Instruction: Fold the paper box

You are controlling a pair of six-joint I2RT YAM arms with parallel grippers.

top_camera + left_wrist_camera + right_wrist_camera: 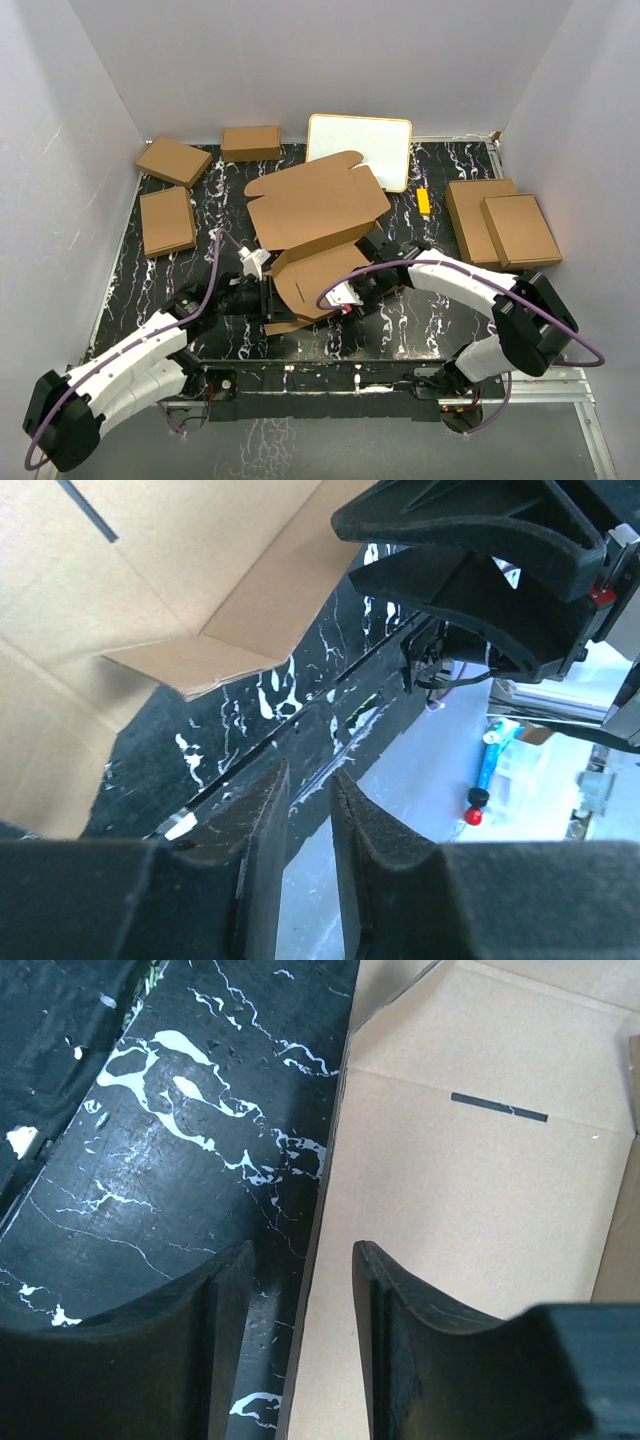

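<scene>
Between arms — half-folded brown paper box (318,215)

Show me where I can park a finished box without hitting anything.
Bare table at back right, between the white board and the two overlapping boxes. Another strip near left, in front of the small box. The centre is crowded: cardboard sheet, left gripper, right gripper.
</scene>
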